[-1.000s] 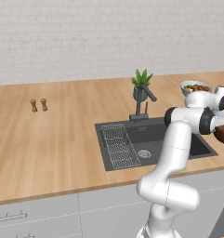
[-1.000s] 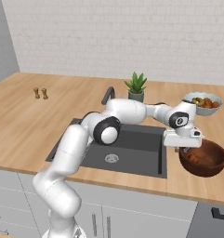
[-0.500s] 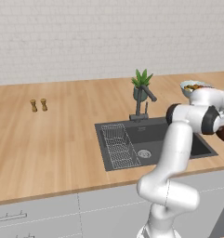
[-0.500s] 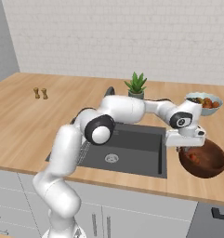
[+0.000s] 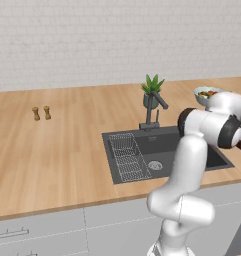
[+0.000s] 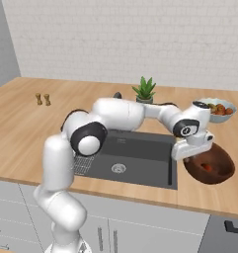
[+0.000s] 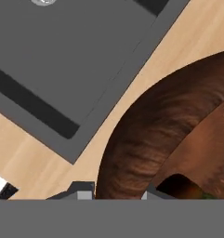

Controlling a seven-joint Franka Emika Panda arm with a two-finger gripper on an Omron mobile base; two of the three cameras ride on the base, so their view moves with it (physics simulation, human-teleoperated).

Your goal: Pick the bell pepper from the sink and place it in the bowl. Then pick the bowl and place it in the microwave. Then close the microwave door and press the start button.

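The gripper has its two fingers straddling the near wall of the reddish-brown bowl, one fingertip outside the rim and the other inside, pinched narrow onto that wall. The bowl hangs tilted beside the sink, just past the fingers over the wooden counter. Inside it, right by the inner finger, lies the small red-orange bell pepper. Beyond the fingers a pale bowl of fruit stands on the counter
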